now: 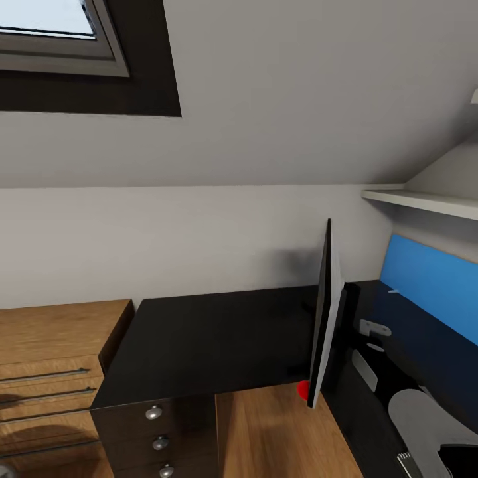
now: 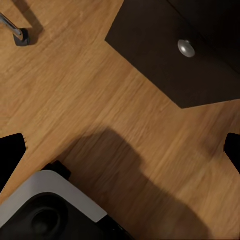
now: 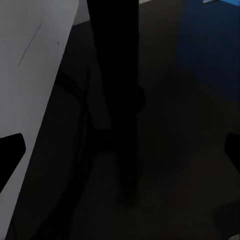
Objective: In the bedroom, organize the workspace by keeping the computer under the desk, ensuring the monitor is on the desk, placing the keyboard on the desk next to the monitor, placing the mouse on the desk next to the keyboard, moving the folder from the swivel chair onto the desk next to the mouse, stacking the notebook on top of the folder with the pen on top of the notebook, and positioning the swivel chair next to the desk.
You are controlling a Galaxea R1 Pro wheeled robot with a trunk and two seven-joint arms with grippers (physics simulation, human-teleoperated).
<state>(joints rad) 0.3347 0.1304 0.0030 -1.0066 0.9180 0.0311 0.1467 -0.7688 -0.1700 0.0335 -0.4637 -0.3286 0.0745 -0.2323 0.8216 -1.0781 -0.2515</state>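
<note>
Desk [image 1: 212, 338]: sitting under sloped wall
Monitor [image 1: 326, 312]: standing edge-on at 3 o'clock
Grippers: both spread apart, holding nothing
Tip: approaching slowly, avoiding screen

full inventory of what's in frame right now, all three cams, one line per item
desk: 1, black, L-shaped, against the grey wall
drawer unit: 1, black, round silver knobs, under the desk's left end
monitor: 1, seen edge-on, black front, light grey back, red dot at its lower corner, at the desk's inner corner
wall panel: 1, blue, behind the desk's right wing
shelf: 1, white, above the panel
wooden dresser: 1, light wood, left of the desk
window: 1, dark frame, in the sloped ceiling
floor: wood
left gripper: fingertips black, apart, over the floor
right gripper: fingertips black, apart, near the monitor's back
</note>
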